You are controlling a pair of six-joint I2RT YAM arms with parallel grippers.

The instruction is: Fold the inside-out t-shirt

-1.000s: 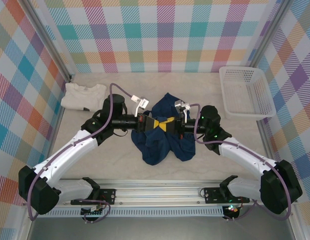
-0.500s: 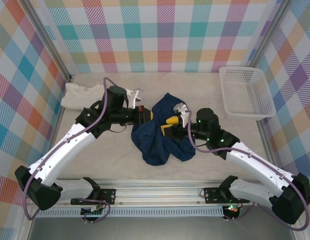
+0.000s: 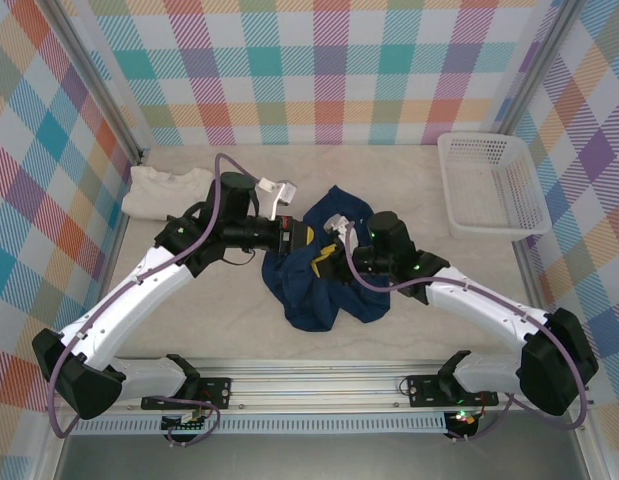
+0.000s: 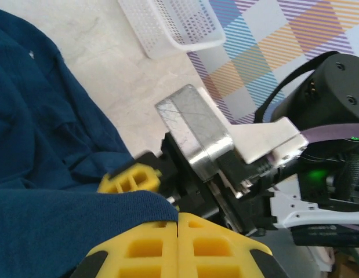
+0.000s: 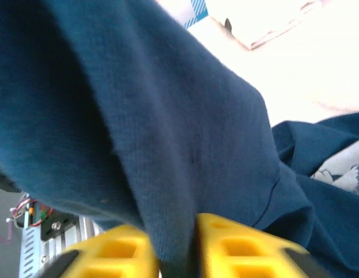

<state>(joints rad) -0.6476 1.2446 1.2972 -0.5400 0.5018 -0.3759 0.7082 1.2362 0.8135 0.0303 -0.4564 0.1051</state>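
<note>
The inside-out t-shirt [image 3: 324, 285] is a dark navy heap in the middle of the table, bunched and partly lifted at its upper left. My left gripper [image 3: 303, 237] is shut on a hem of the shirt [image 4: 63, 220], which ends right at the seam between its yellow fingers [image 4: 138, 249]. My right gripper [image 3: 323, 258] sits close beside it, a little lower and to the right, and is closing on a fold of the navy cloth [image 5: 185, 145] that hangs down between its pads [image 5: 243, 249]. One of the right gripper's yellow fingers [image 4: 131, 176] shows just past the left gripper [image 4: 178, 223].
A cream-white folded shirt [image 3: 165, 190] lies at the back left. A white plastic basket [image 3: 489, 185] stands at the back right, also seen in the left wrist view [image 4: 173, 26]. Checked walls close in the table on three sides.
The right gripper let go, moved lower and is closing again on the shirt. The left gripper kept its hold and shifted slightly.
</note>
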